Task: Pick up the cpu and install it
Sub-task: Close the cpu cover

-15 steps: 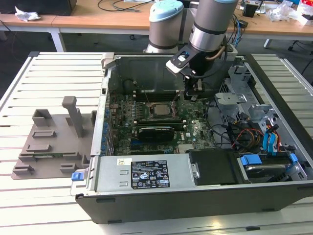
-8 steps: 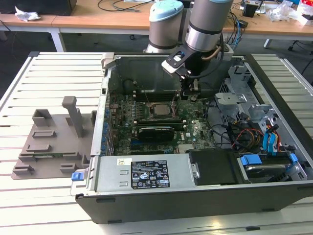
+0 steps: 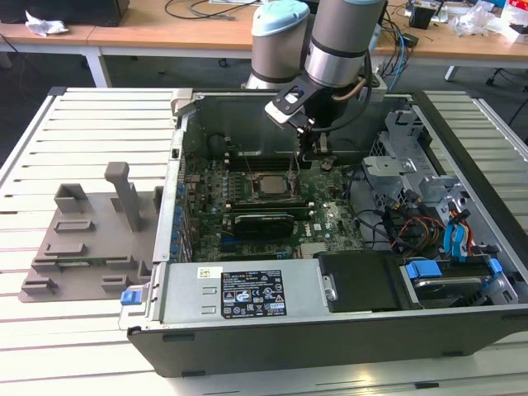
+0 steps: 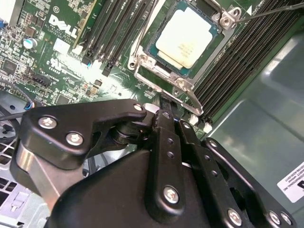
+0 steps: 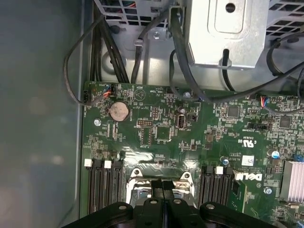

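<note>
Silvery-grey and square, the flat metal-topped cpu (image 4: 187,40) lies seated in its steel socket frame (image 4: 159,77), which seems why my black pincer (image 4: 164,100) hangs just beside it, fingers together, empty

Pale silvery cpu (image 4: 187,38), green motherboard (image 5: 190,137), black end effector (image 5: 162,184), grey fixture tray (image 3: 82,239), white slatted tabletop (image 3: 74,346), blue drive clip (image 3: 425,270), grey and pale blue arm (image 3: 342,33)

The cpu (image 4: 186,39) is a flat square chip with a pale silvery top; it lies level, seated in the metal socket frame (image 4: 182,84).
</note>
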